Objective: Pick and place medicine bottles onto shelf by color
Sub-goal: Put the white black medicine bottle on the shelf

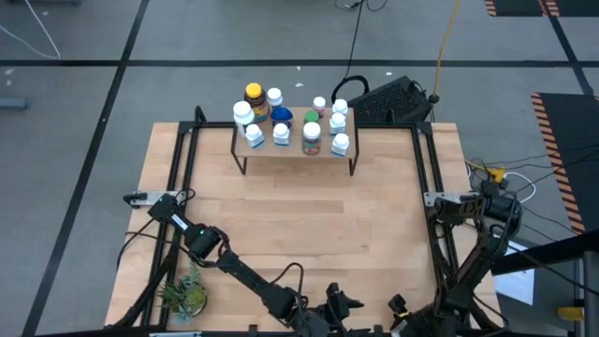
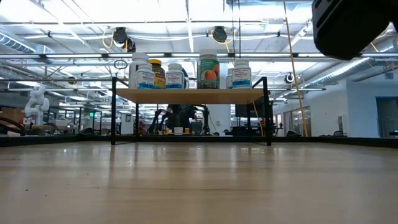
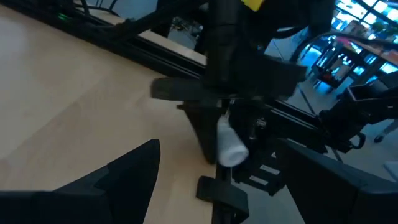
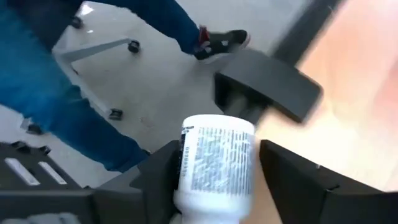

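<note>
The shelf point(image 1: 295, 154) stands at the table's far middle on thin black legs. On it stand several medicine bottles: an amber one with a yellow cap point(image 1: 254, 96), a blue one point(image 1: 282, 117), a green-capped one point(image 1: 312, 131) and several white ones. My right gripper point(image 4: 217, 186) is at the table's near edge, right of the middle, shut on a white bottle point(image 4: 217, 162) with a printed label. My left gripper point(image 3: 230, 186) stands open just to its left, also at the near edge point(image 1: 342, 304). It points at the right gripper and that bottle point(image 3: 230, 146). My right gripper pinches the white bottle's labelled body point(image 4: 186, 168) between its two fingers, which lie along the bottle's two sides. The fingers slant downward. The bottle lies lengthwise between them, one end toward the wrist and its flat free end point(image 4: 217, 121) pointing outward. It is tilted and clear of the tabletop.
A small green potted plant point(image 1: 184, 295) stands at the near left corner. Black frame rails point(image 1: 182, 159) run along the table's sides. Beyond the near edge, a person's legs point(image 4: 74, 112) and a chair base point(image 4: 99, 50) show on the floor. The tabletop point(image 1: 299, 225) between shelf and grippers is bare wood.
</note>
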Controlling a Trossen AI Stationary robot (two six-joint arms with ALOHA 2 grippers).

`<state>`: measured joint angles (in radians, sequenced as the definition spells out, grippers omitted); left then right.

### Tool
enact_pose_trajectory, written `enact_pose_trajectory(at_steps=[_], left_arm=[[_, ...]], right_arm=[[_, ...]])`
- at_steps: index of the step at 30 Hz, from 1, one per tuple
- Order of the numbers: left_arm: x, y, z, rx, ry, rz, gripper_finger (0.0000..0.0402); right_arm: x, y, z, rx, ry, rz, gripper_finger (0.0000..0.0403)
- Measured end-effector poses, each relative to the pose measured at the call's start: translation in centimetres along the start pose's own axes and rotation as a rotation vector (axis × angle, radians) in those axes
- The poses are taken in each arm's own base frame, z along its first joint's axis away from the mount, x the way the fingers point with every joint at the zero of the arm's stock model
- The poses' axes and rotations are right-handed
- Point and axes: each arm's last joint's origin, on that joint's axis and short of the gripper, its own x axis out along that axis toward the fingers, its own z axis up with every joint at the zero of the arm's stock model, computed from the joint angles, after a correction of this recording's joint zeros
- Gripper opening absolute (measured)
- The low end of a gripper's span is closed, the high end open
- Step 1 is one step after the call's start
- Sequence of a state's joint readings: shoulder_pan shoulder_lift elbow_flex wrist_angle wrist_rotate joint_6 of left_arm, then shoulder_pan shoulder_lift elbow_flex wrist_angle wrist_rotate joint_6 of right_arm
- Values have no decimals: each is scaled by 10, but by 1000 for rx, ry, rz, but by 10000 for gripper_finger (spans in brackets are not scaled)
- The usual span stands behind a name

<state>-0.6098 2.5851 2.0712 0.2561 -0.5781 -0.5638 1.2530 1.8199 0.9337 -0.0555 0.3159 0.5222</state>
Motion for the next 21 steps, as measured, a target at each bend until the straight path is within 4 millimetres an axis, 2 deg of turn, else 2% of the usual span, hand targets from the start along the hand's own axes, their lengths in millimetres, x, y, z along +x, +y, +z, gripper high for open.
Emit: enact_pose_trajectory(at_steps=[5, 8, 11, 14, 17, 19, 21], left_arm=[[0, 1, 0, -20, 1, 3, 321], [0, 1, 1, -14, -6, 10, 321], [3, 5, 2, -2, -4, 21, 321], [11, 18, 7, 15, 10, 60, 321], [20, 33, 21, -97, -14, 84, 321], [21, 38, 41, -149, -19, 79, 321], [17, 41, 64, -114, -13, 106, 321]], right_arm=[[0, -10, 3, 120, 52, 7, 149], [-5, -14, 4, 78, 58, -12, 146], [-20, -27, 10, -39, 24, -132, 146], [-41, -47, 18, -129, -2, -332, 146], [-62, -68, 23, -218, -29, -571, 150], [-72, -77, 27, -288, -44, -709, 149], [-79, -85, 31, -354, -49, -820, 147]])
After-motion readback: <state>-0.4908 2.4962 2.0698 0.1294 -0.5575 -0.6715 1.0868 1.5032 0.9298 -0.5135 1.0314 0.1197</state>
